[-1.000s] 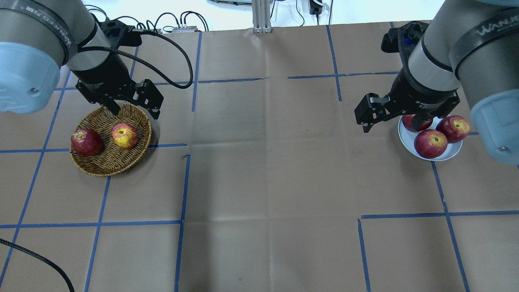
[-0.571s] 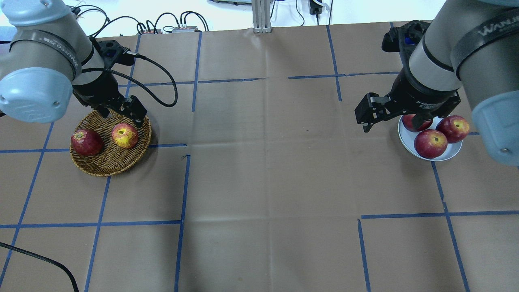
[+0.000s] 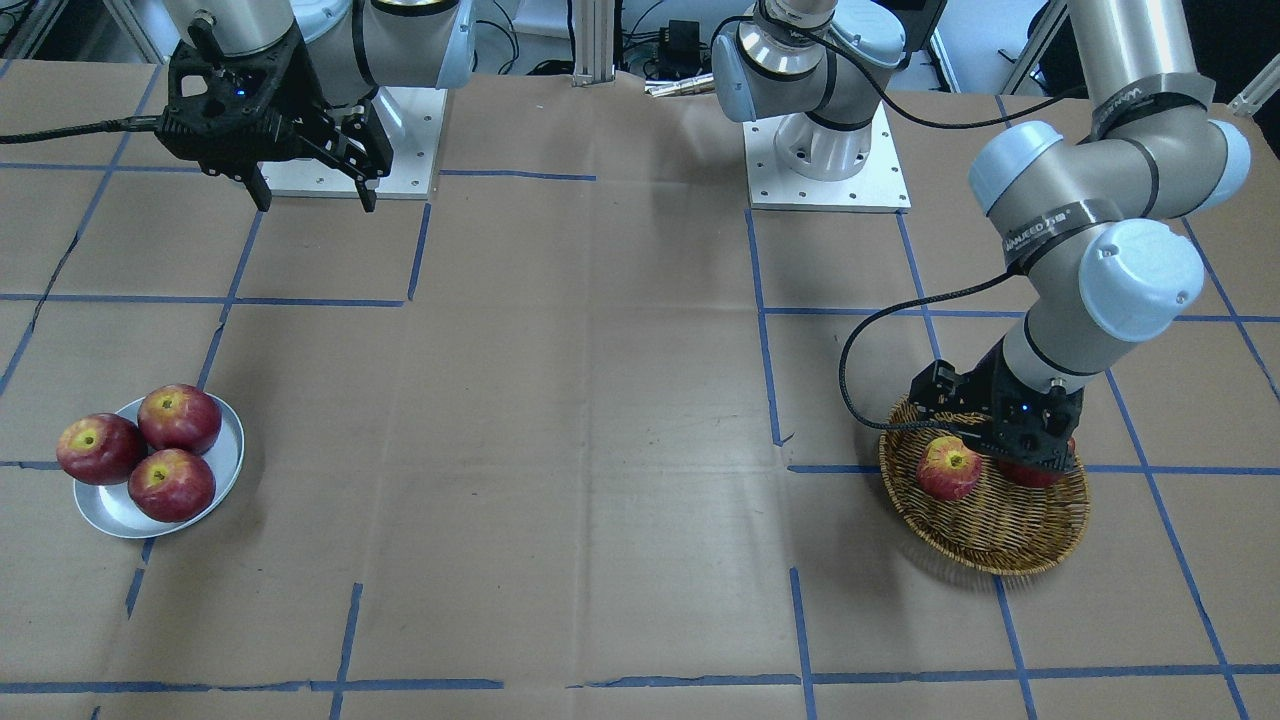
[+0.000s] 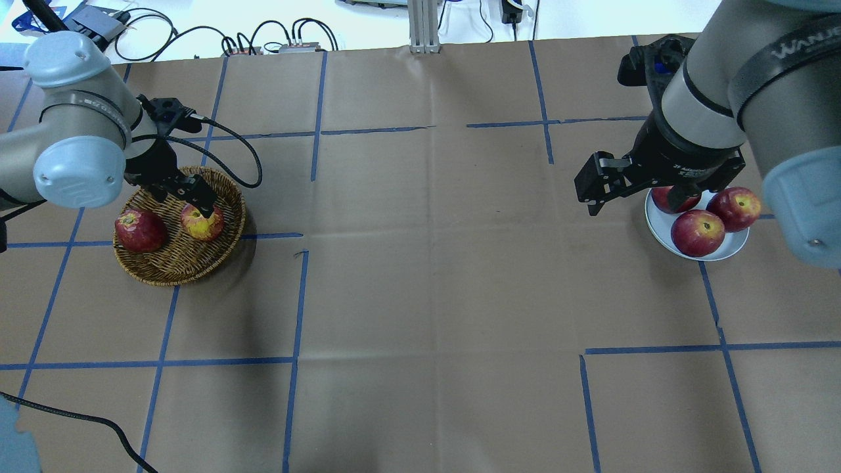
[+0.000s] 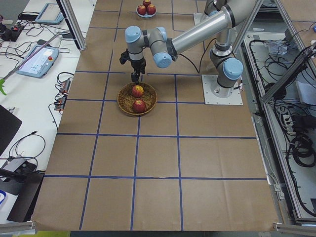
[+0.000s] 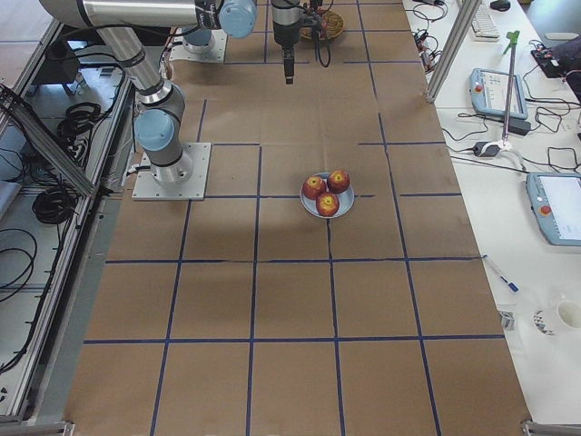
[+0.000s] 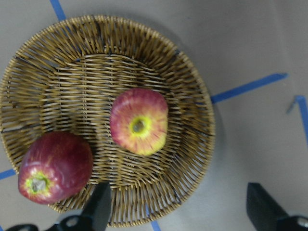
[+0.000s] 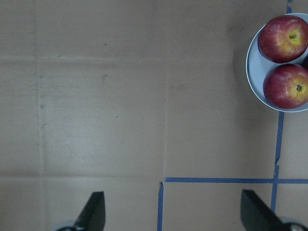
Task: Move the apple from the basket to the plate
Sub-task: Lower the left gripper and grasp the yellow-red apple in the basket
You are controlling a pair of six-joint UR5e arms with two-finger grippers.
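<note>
The apple [image 4: 202, 223], light red with a wide yellow patch at the stem, lies in the wicker basket [image 4: 164, 276] at the table's left. It also shows in the left wrist view [image 7: 139, 121] and the front view [image 3: 948, 467]. My left gripper [image 4: 195, 197] hangs open well above the basket at the apple's far side, touching nothing; its two fingertips [image 7: 100, 204] stand wide apart. My right gripper [image 4: 634, 200] is open and empty, held high beside the silvery plate [image 4: 732, 248], which also shows in the right wrist view [image 8: 251, 72].
A dark red apple [image 4: 139, 230] lies in the basket left of the task apple. Three dark red apples [image 4: 698, 232] fill most of the plate. Brown paper with blue tape lines [image 4: 295, 295] covers the table between basket and plate.
My left arm has swung down and toward the basket, bringing the open gripper from the basket's far rim to some way above the apple. The right arm and all apples have not moved.
</note>
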